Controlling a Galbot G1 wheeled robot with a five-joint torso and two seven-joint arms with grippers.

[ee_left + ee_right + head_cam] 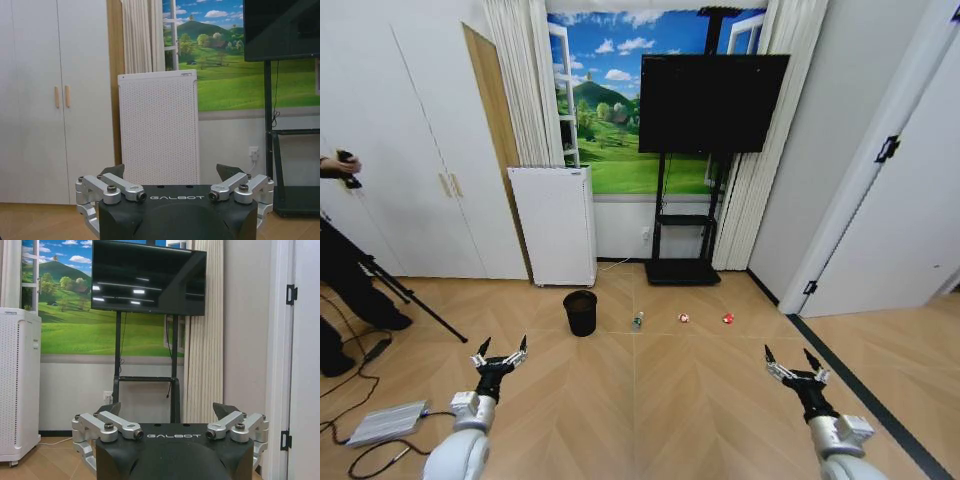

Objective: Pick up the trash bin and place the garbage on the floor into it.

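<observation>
The small black trash bin (580, 312) stands on the wooden floor ahead, in front of the white appliance. To its right the garbage lies in a row: a clear bottle (637, 320) with a green label, then two small red-and-white pieces (684, 318) (728, 319). My left gripper (500, 349) is held low at the near left, open, well short of the bin. On the near right my right gripper (794, 359) is open too, with nothing between its fingers. The wrist views show each open gripper, left (171, 172) and right (168, 409), facing the far wall.
A white perforated appliance (555, 225) stands against the wall behind the bin. A TV on a black stand (684, 270) is to its right. Tripod legs (415, 300), cables and a grey box (388, 422) lie at the left. A white door (905, 230) is on the right.
</observation>
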